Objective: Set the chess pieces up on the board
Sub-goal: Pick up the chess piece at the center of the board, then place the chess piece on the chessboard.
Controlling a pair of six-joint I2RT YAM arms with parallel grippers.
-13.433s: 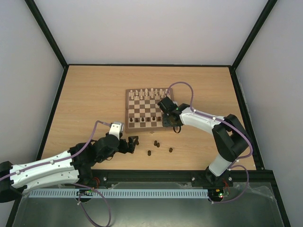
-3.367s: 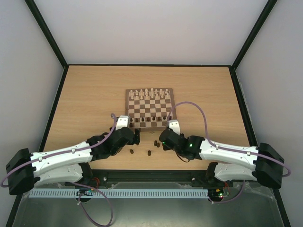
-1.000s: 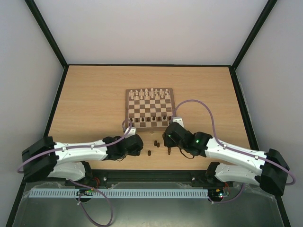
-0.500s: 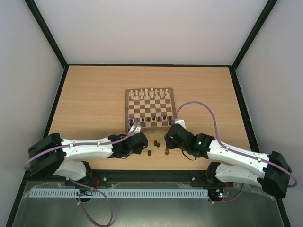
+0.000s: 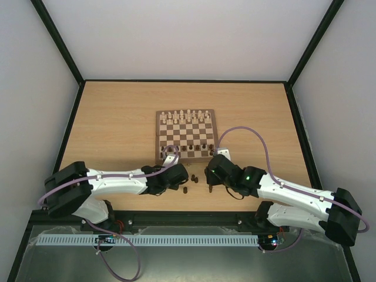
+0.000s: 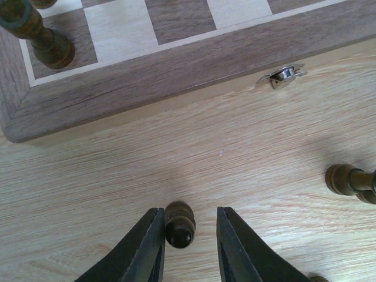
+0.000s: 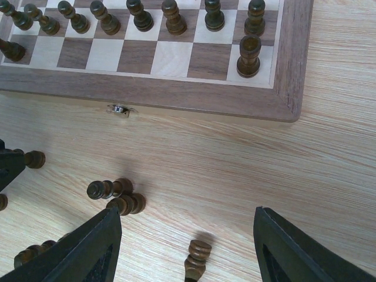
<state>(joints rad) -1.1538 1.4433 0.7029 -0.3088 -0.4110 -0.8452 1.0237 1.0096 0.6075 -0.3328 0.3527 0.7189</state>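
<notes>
Since dark pieces [image 7: 106, 189] lie loose on table [image 6: 247, 153] just off board [image 6: 176, 70] near edge: left hand [image 6: 190, 214] narrowly open, straddling standing piece [image 6: 179, 226]; right hand [image 7: 187, 214] wide, above second piece [image 7: 197, 258]. Likely light, hard, slick, prone to roll; pinch across thick middle.

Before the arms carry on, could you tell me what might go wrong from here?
1. The left gripper is open astride a dark piece on the table. The piece is small and rounded, so it may roll or slip out as the jaws close.
2. The right gripper is open wide over a second dark piece. Two loose pieces lie close to one of its fingers, so a descent might knock them.
</notes>
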